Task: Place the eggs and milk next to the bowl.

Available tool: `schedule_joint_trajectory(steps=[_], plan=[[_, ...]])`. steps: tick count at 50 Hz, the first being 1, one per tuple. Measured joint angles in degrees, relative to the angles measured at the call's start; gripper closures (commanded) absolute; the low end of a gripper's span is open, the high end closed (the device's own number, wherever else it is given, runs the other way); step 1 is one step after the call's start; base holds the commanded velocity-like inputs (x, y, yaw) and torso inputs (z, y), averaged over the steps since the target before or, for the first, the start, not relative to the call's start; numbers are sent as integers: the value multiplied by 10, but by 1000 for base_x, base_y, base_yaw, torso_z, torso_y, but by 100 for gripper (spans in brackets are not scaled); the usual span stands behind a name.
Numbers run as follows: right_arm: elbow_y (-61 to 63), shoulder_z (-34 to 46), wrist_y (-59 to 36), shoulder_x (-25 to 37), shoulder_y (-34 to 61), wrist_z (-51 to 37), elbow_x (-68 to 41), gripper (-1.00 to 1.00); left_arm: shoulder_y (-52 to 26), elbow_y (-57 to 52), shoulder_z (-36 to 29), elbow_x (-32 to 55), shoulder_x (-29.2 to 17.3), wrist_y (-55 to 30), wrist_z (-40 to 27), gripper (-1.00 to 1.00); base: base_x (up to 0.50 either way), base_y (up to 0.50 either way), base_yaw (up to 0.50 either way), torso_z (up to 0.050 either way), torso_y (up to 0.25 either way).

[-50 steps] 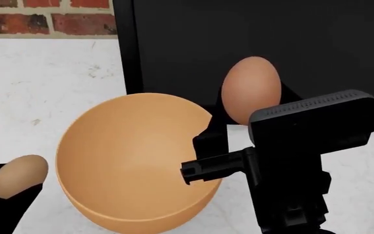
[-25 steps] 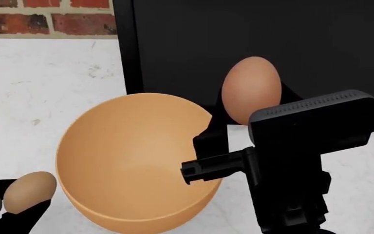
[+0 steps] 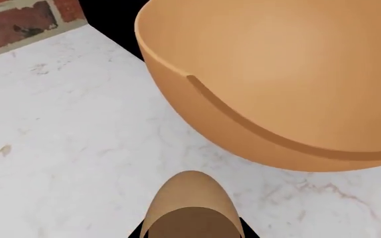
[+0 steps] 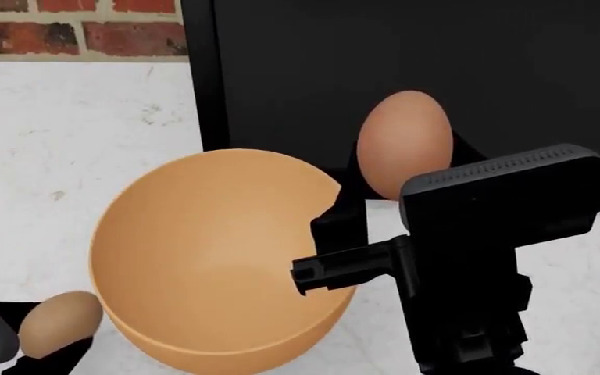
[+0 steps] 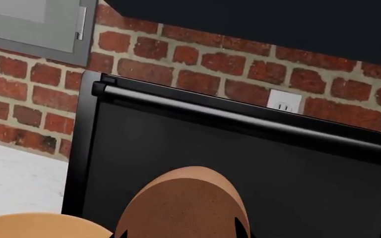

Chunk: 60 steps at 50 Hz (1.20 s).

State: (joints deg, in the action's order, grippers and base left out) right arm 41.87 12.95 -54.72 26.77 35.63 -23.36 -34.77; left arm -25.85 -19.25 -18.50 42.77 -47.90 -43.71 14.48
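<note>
**Two eggs held, bowl between them**

The bowl (image 4: 216, 258) is large, deep and round, plain matte orange-tan inside and out, with a smooth rim. It sits on the white marbled tabletop (image 4: 71, 141), its far edge at the foot of a black appliance (image 4: 415, 55). In the left wrist view its wall (image 3: 243, 129) curves down to a narrower base, and a faint band runs below the rim.

The tan egg (image 4: 60, 323) is the lighter of the two, smooth and oval. In the head view it lies at about 8 o'clock from the bowl, just beside the rim. The left tool (image 4: 29, 348) grasps it, with black fingers on either side of the egg. The left wrist view shows the egg's pointed end (image 3: 189, 198) toward the bowl, with bare marble between them. Whether the egg touches the tabletop cannot be told.

The red egg (image 4: 405, 141) is a deeper brown, smooth, standing on end. In the head view it is at about 1 o'clock from the bowl, just past the rim, against the black appliance. The right tool (image 4: 383, 176) is clenched on it from below, and the arm's black housing (image 4: 498, 195) hides the egg's lower part. The right wrist view shows the egg (image 5: 184, 203) before the appliance's front, with a brick wall (image 5: 177, 54) behind.

The milk is in none of the views.
</note>
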Motion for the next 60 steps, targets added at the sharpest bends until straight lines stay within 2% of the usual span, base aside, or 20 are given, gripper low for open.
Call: schedule_joint_trajectory(steps=[49,50,60], plan=[[-7,9,3,2,6,-7,-4,100,15,21,-31,-31,9,32,17,100,0,0,0,0,0],[-7,9,4,2,6,-7,-4,100,15,21,-31,-31,9,32,17,-100,11,0,-3,0,0],[-8,11,4,2,8,-8,-6,100,19,23,-37,-23,10,27,10,-100,0,0,0,0,0]])
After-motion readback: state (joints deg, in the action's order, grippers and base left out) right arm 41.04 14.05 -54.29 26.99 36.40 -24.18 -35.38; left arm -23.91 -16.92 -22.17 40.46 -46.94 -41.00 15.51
